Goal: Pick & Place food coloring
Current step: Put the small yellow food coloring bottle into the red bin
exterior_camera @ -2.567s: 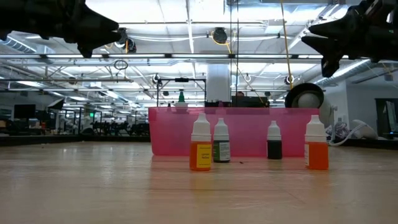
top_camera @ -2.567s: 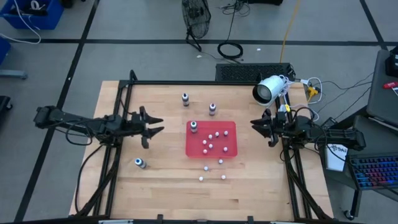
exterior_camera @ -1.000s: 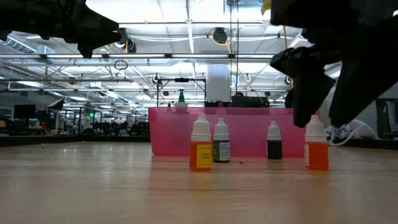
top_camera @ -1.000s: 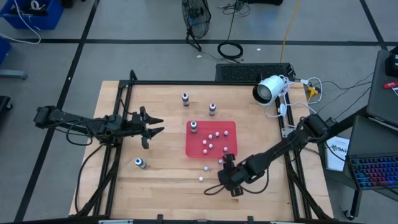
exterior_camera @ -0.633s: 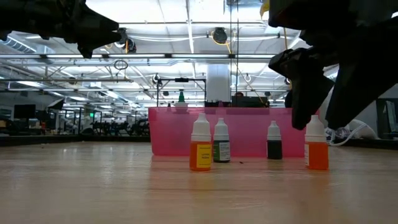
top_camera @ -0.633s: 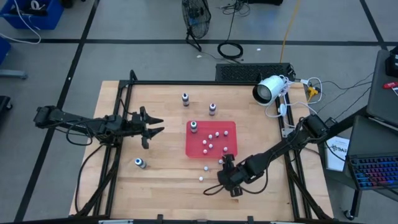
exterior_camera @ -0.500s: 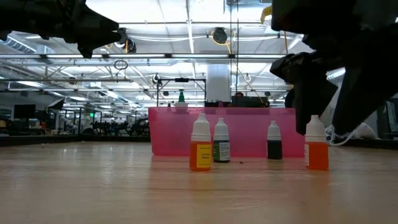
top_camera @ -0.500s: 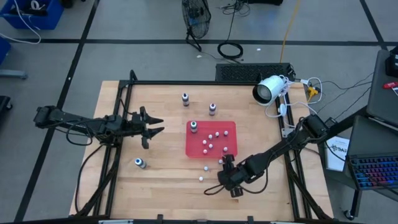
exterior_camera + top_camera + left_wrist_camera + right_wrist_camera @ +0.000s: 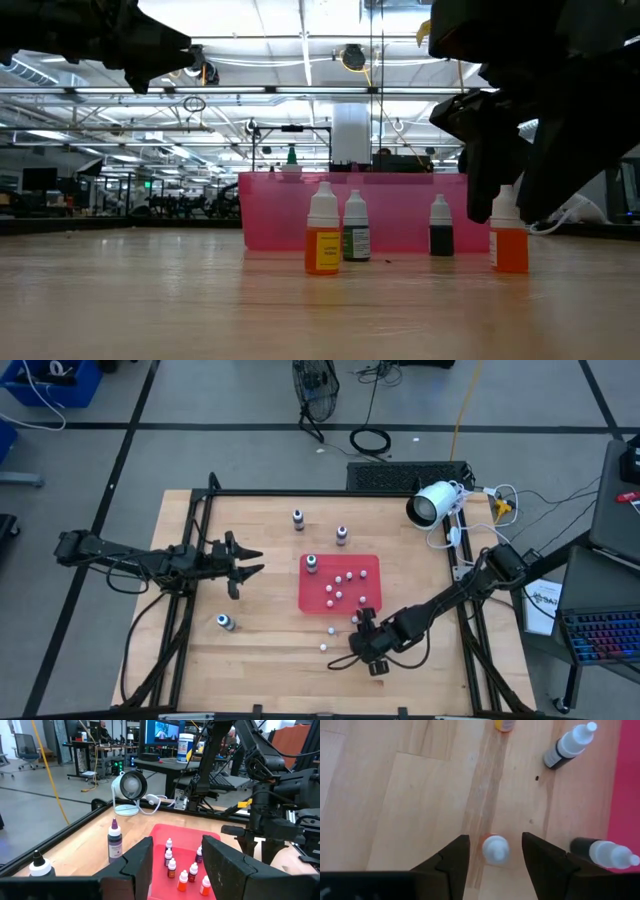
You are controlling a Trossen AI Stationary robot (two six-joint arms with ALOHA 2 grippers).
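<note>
Several tiny food coloring bottles with whitish tops stand on the wood in front of the red tray [image 9: 372,572]. My right gripper [image 9: 495,838] is open and points down over the orange bottle [image 9: 495,850], one finger on each side of it with gaps. In the low view the right gripper [image 9: 507,215] straddles this orange bottle's [image 9: 510,250] cap. A yellow bottle [image 9: 322,245] and two dark ones [image 9: 356,237] [image 9: 441,234] stand nearby on their bases. More bottles stand inside the tray. My left gripper [image 9: 250,563] waits open above the table's left part.
Other bottles stand apart on the table: two beyond the tray's far edge [image 9: 298,518] [image 9: 342,535] and one near the left front [image 9: 226,622]. A white lamp-like camera [image 9: 432,503] sits at the far right corner. Black frame rails [image 9: 190,610] run along both table sides.
My right gripper has swung in from the table's right side and come down, so its open fingers now reach beside the orange bottle's cap. The bottles have stayed put.
</note>
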